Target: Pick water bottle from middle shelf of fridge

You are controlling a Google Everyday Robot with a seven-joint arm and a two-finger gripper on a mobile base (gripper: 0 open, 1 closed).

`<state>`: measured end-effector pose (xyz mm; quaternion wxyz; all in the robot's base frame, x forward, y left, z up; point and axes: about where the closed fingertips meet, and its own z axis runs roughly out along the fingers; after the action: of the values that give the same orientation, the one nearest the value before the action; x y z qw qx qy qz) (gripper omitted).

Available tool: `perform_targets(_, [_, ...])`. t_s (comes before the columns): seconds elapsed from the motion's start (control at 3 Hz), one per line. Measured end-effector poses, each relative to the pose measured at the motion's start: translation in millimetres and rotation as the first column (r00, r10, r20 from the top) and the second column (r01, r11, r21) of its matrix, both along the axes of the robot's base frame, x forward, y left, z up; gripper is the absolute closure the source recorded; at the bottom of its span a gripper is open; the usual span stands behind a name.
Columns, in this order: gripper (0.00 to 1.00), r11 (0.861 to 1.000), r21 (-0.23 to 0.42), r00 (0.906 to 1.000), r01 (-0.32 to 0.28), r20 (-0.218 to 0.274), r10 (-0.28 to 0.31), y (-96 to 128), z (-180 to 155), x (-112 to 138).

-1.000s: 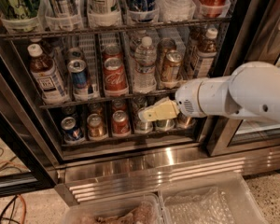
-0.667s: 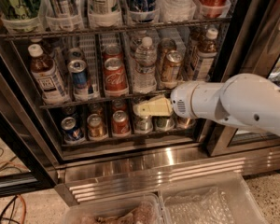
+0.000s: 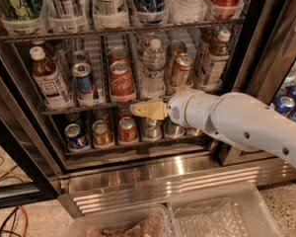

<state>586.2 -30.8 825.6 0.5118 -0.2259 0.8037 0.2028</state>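
Note:
The water bottle (image 3: pixel 153 70), clear and ribbed with a white cap, stands upright in the centre lane of the middle shelf (image 3: pixel 74 108) of the fridge (image 3: pixel 138 174). A red cola can is on its left and a gold can on its right. My gripper (image 3: pixel 144 109), beige at the end of a white arm (image 3: pixel 237 120), reaches in from the right. It sits at the shelf's front edge, just below the bottle's base and a little to its left. It holds nothing that I can see.
Brown-liquid bottles (image 3: pixel 47 78) (image 3: pixel 214 63) stand at both ends of the middle shelf, with a blue can (image 3: pixel 84 83) and a cola can (image 3: pixel 121 80) between. Small cans (image 3: pixel 101 132) fill the lower rack. A black door pillar (image 3: pixel 266 43) stands at the right. Clear bins (image 3: pixel 222 216) lie on the floor.
My gripper and arm have moved left, from in front of the lower rack's right cans to the middle shelf's edge under the water bottle.

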Motion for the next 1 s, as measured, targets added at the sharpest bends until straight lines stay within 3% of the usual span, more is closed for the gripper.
perform_targets(0.67, [0.0, 1.0, 0.02, 0.9997, 0.006, 0.024, -0.006, 2.7, 5.9, 2.0])
perform_targets(1.0, [0.0, 0.999, 0.039, 0.9976, 0.015, 0.067, -0.018, 8.1, 2.9, 1.9])
